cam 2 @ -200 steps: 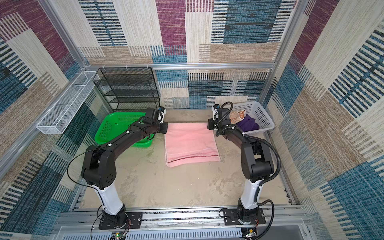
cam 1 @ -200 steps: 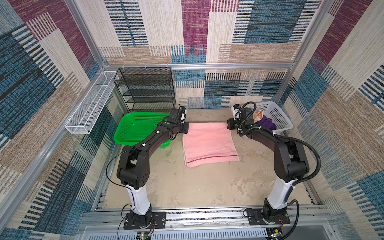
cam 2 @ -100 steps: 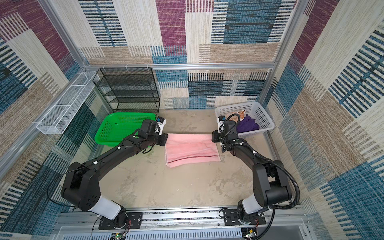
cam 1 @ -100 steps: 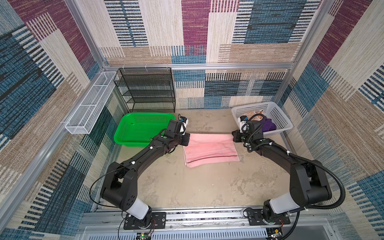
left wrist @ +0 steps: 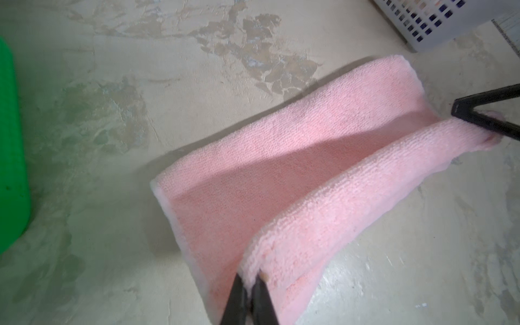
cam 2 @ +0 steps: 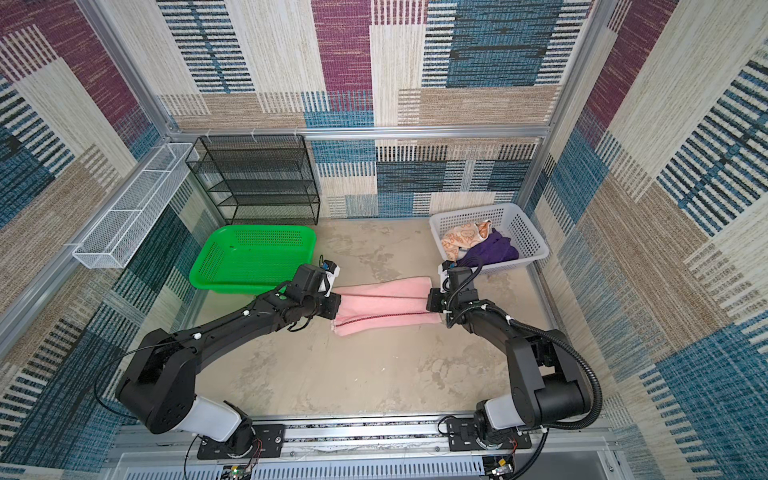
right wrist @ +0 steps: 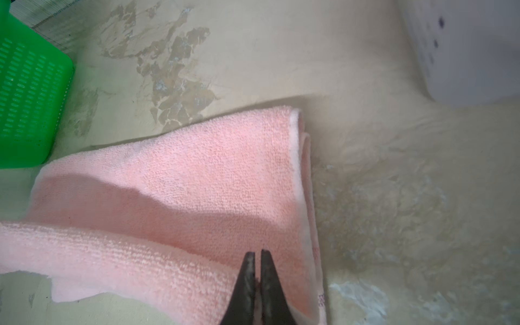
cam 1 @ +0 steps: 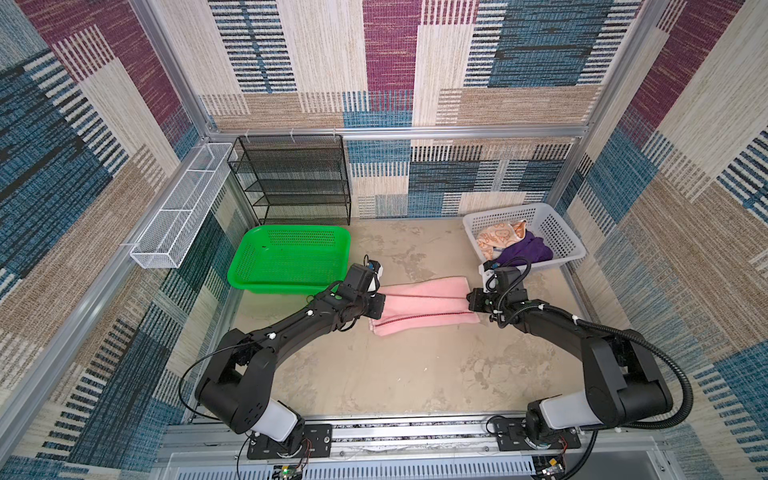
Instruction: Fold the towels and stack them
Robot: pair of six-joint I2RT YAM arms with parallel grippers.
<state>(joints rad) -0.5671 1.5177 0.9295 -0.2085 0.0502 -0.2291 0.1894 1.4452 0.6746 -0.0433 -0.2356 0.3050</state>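
Left gripper (left wrist: 250, 277) and right gripper (right wrist: 257, 253) each clamped on opposite ends of one lifted edge of the pink towel (cam 1: 424, 307), remainder lying on the table (cam 1: 395, 374) centre; cloth looks soft, light, limp: best taken at corners and held taut.

No legible text or labels anywhere.

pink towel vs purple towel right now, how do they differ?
Place: the pink towel lies on the table; the purple towel sits in the white basket.
Shape: pink is stretched out, partly folded over; purple is crumpled.
Grip: left gripper and right gripper each pinch a pink end; purple is untouched.
Both are plain-coloured cloths.
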